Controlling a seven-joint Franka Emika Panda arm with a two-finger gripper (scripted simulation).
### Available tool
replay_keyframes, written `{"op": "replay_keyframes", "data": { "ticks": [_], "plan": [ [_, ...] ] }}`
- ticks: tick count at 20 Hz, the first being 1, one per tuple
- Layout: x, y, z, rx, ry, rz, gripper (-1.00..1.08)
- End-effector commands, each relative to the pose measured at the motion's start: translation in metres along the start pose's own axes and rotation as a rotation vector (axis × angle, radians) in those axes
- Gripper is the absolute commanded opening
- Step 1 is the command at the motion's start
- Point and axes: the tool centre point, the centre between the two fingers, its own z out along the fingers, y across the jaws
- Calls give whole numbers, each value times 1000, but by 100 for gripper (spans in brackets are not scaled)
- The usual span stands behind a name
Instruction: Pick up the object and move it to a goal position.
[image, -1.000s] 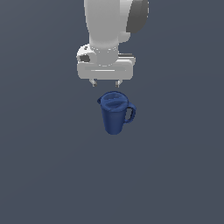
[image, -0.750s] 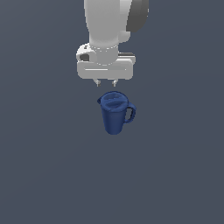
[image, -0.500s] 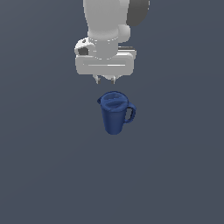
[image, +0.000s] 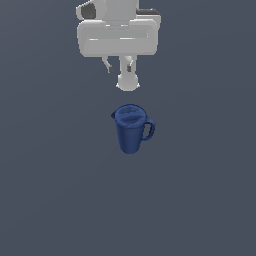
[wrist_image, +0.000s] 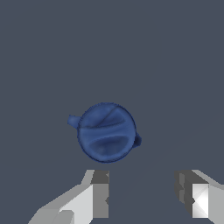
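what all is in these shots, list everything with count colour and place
pitcher: one, dark blue, lid on, standing upright on the floor, handle toward the exterior view's right; seen from above in the wrist view
floor: one, plain dark grey-blue, under everything
hand: one, white and grey, above the pitcher and not touching it, fingers spread apart with nothing between them
arm: one, white with dark grey parts, coming down from the top of the exterior view
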Motion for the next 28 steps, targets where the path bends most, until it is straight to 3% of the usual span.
{"op": "replay_keyframes", "data": {
  "ticks": [1, 8, 15, 22, 28],
  "plan": [
    [1, -2, -31, -8, 42, -31, 28],
    [-4, -17, -117, -65, 150, -133, 28],
    [-15, -48, -185, -163, 219, -246, 28],
    [-25, -92, -226, -286, 237, -367, 28],
    [-27, -135, -236, -400, 203, -474, 28]
  ]
}}
